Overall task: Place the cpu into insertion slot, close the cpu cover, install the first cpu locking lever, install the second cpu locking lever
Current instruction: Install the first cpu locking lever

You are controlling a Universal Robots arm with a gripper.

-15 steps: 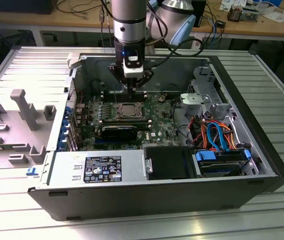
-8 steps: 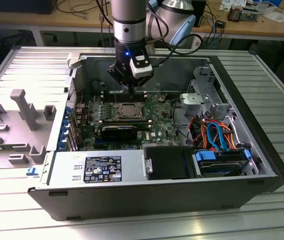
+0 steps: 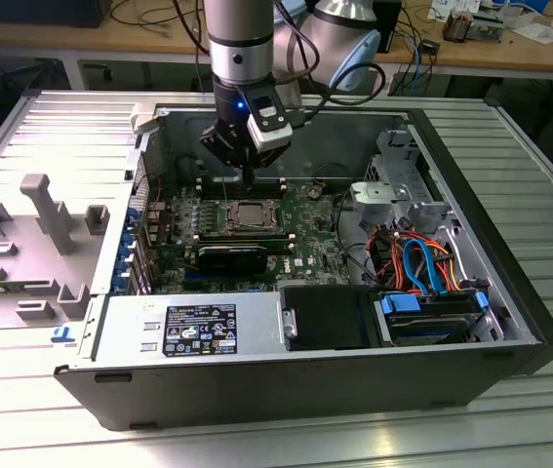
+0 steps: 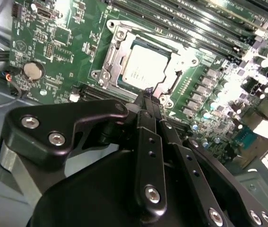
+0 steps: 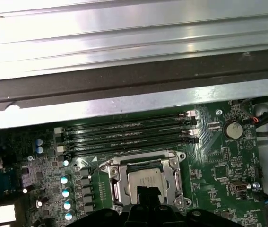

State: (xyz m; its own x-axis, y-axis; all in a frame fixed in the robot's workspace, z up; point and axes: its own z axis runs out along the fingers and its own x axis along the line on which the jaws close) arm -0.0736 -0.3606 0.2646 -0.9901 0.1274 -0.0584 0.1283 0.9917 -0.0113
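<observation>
The claw (image 4: 148,94) is hanging straight over the insertion slot (image 5: 143,166), its tip pointing down at the near edge of the slot, probably so that it can work on the slot's hardware from directly above. Its two fingers are pressing together at the tip and are gripping nothing that I can see.

The cpu (image 5: 145,178) is lying flat inside the slot, its pale metal top facing up. The cpu cover (image 5: 116,184) is lying down around it, framing the chip through its window and apparently holding it in place. Whether the locking levers beside the slot are hooked down, I cannot tell.

The memory slots (image 5: 124,135) are running just beside the slot on the green circuit board (image 4: 53,52). The open computer case (image 3: 256,351) holding the slot is resting on a ribbed metal surface (image 3: 549,195).
</observation>
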